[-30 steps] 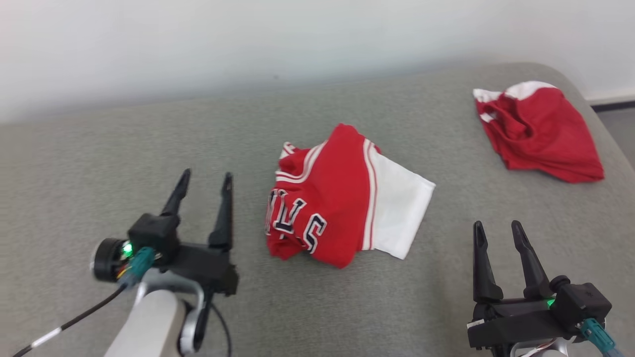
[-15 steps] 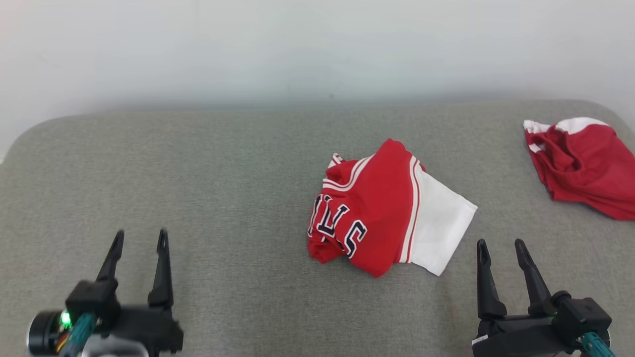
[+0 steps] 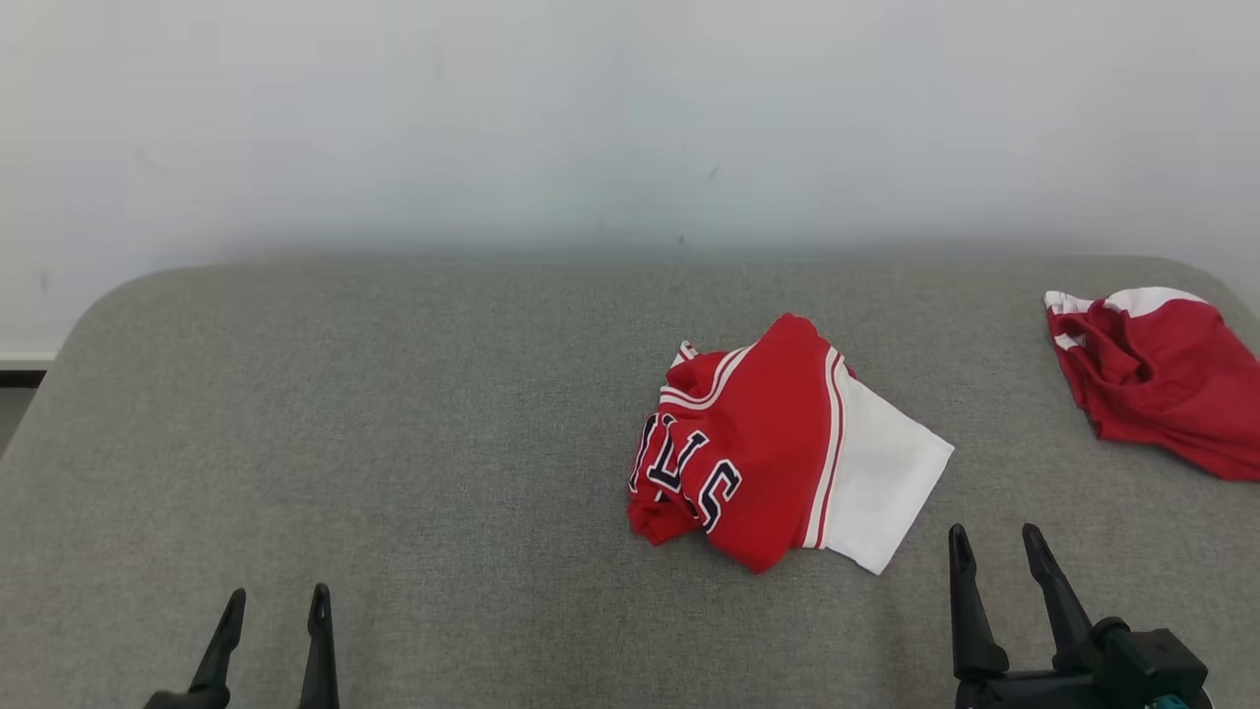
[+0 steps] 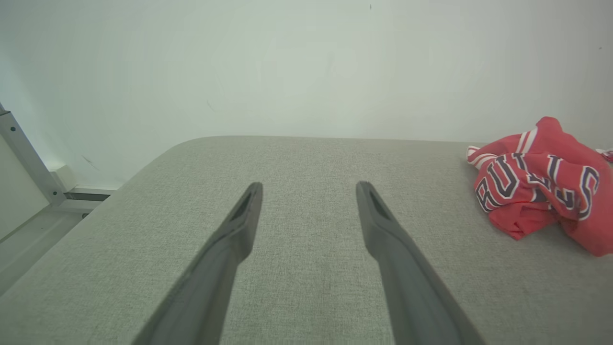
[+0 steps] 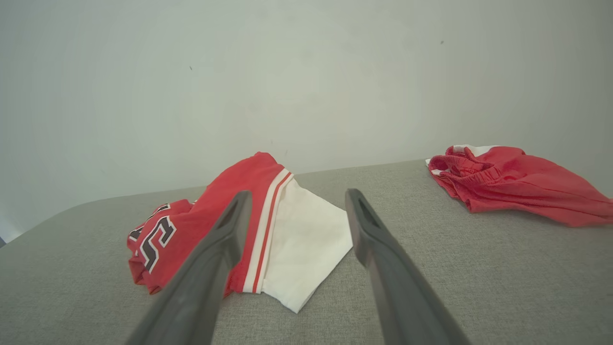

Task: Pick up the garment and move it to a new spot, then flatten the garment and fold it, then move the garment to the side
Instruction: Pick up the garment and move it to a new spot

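A red and white garment [image 3: 758, 453] with dark lettering lies bunched and partly folded on the grey padded table [image 3: 394, 394], right of centre. It also appears in the left wrist view as the garment [image 4: 536, 182] at the right edge, and in the right wrist view as the garment [image 5: 258, 172] just beyond the fingers. My left gripper [image 3: 278, 594] is open at the lower left, far from the cloth, with bare table between the fingers of the left gripper [image 4: 309, 184]. My right gripper [image 3: 994, 532] is open just short of the white corner; the right gripper [image 5: 298, 192] holds nothing.
A second red garment [image 3: 1162, 384] with a white band lies crumpled at the table's far right edge, also seen as the red garment [image 5: 512, 187]. A white wall runs behind the table. The table's rounded left corner [image 4: 158, 153] drops to the floor.
The head camera has tilted up and turned, shifting the whole picture. My left gripper has drawn back from beside the garment toward the near left. The garments lie as before.
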